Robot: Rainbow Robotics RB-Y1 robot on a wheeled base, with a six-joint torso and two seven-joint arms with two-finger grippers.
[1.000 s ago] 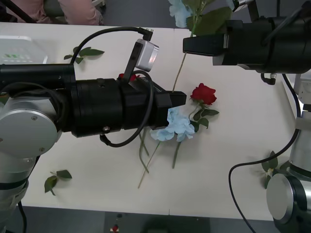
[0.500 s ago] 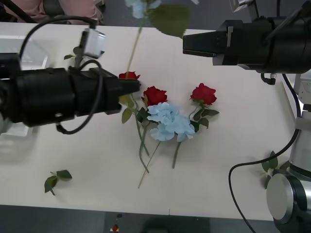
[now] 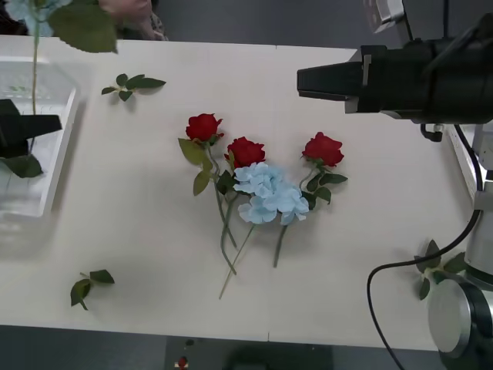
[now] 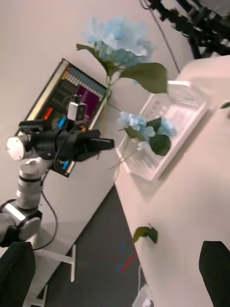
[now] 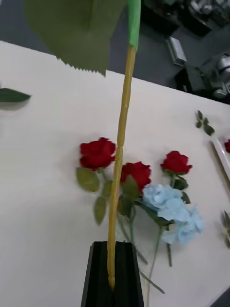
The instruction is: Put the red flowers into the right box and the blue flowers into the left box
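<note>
White tabletop point(image 3: 154, 231): three deep-red artificial roses point(image 3: 245, 150) and two pale-blue hydrangea clusters point(image 3: 269, 193) lie mid-table. Left gripper point(image 5: 114, 273), black fingers clamped on a pale-blue hydrangea's long stem point(image 5: 122, 158), holds it upright over the shallow white slatted left tray point(image 3: 38, 193). Right gripper point(image 4: 115, 268), fingers apart, hovers over the table's far right part.

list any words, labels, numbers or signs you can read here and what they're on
None can be read.
The panel on the wall behind the left gripper, seen from the right wrist, has rows of coloured blocks, too small to read as text.
No markings are visible on the left box, arms or flowers.
</note>
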